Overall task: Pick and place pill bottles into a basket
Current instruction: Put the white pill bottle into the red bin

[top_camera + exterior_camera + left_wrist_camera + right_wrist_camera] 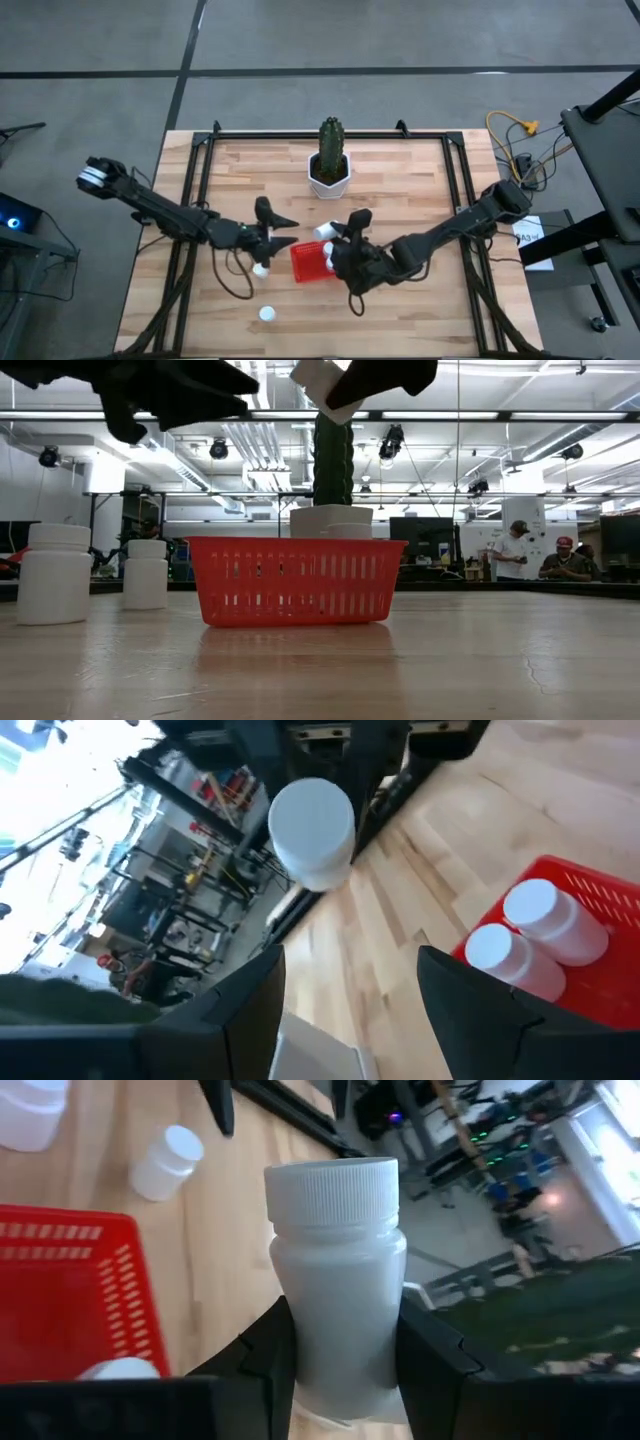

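Observation:
My right gripper (pixel 338 234) is shut on a white pill bottle (pixel 335 1280) and holds it in the air just past the far edge of the red basket (pixel 310 264). Two pill bottles (pixel 530 925) lie inside the basket. My left gripper (pixel 288 231) hovers open, with nothing between its fingers, just left of the basket. One pill bottle (pixel 260 269) stands on its base on the table by the basket's left side. Another pill bottle (pixel 267 314) stands nearer the front edge. My right gripper pinches the bottle's body (pixel 300 1350), below the cap, between its two fingers. The fingers come from the table's right, slanting a little down. The bottle is lifted clear and tilted, with its cap (pixel 332 1185) pointing away from the gripper.
A white hexagonal pot with a green cactus (pixel 329 170) stands at the table's far middle, behind the basket. Dark rails (pixel 195 180) run along the table's left and right sides. Bare wood lies to the right of the basket and along the front.

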`<action>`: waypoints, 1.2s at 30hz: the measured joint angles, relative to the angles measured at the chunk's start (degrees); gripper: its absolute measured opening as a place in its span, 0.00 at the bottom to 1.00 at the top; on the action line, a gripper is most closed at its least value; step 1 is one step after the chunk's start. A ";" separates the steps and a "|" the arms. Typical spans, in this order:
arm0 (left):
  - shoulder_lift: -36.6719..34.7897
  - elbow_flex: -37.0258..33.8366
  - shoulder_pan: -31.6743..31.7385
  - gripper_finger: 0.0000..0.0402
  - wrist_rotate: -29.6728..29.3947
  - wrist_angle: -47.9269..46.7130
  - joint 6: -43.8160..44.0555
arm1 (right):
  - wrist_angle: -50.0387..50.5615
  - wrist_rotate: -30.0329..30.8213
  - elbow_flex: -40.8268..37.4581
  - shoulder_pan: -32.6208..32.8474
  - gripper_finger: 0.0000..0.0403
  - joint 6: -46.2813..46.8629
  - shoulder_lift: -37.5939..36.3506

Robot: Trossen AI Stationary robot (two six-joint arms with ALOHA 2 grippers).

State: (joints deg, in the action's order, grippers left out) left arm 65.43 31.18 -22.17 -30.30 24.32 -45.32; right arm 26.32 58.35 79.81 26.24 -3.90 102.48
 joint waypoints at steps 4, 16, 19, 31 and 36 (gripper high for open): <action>4.04 2.90 0.00 0.52 0.03 -1.35 0.43 | -0.04 -2.43 -0.04 -0.40 0.30 0.55 0.00; 7.95 9.32 0.04 0.52 -0.09 -8.63 6.97 | -1.80 -9.14 -0.09 -0.38 0.30 0.48 0.30; 8.49 10.58 0.04 0.52 -0.10 -11.31 8.81 | -1.84 -10.21 0.19 -0.53 0.30 -0.56 1.58; 9.99 11.67 -0.13 0.52 0.67 -13.29 9.89 | -4.33 -10.27 1.66 -2.03 0.30 -1.31 4.35; 10.01 11.93 -0.13 0.52 1.15 -13.27 10.59 | -4.67 -10.38 2.21 -1.99 0.29 -1.41 4.24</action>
State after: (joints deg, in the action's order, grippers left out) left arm 75.44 43.11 -22.31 -29.15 11.05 -34.73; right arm 21.65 47.97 82.02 24.25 -5.31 106.72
